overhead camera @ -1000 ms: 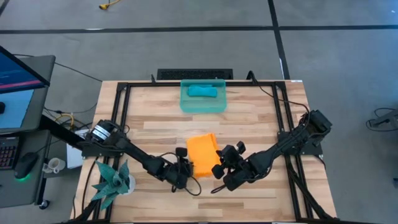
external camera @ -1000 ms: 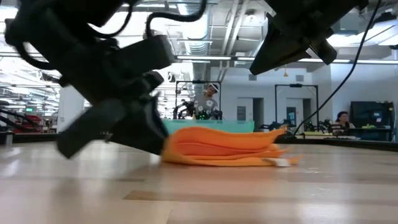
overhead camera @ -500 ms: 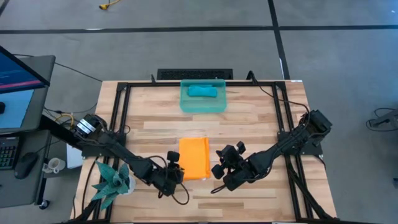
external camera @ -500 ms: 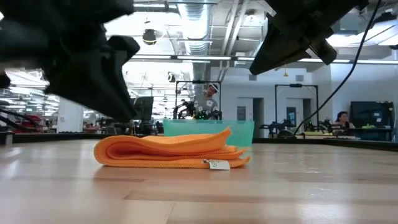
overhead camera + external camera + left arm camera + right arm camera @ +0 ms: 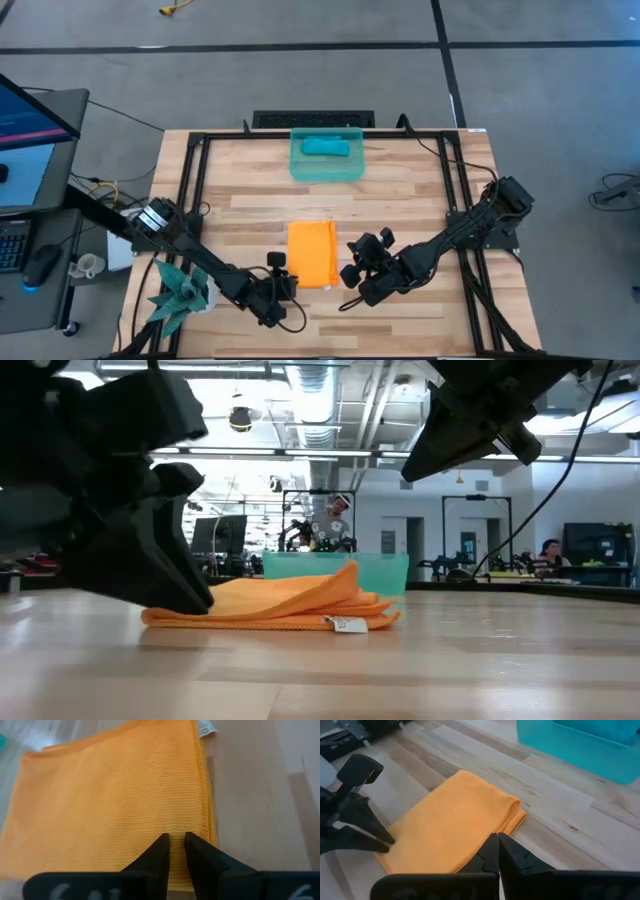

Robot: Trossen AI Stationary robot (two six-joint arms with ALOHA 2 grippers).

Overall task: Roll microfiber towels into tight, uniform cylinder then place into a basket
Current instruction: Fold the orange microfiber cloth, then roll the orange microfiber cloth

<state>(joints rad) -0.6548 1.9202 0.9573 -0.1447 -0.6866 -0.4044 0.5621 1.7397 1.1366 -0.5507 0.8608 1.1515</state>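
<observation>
While the folded orange towel (image 5: 312,254) lies mid-frame on the counter (image 5: 400,200), the left hand (image 5: 281,287) pinches its lower-left edge; the right hand (image 5: 352,272), just right, is closed and empty.

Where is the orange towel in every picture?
High view: the orange towel lies folded mid-table, between the two arms.
Low view: it lies flat in front of the basket.
Left wrist view: it fills most of the picture.
Right wrist view: it lies in the middle.
Shared landmark: the teal basket, though the left wrist view misses it.
</observation>
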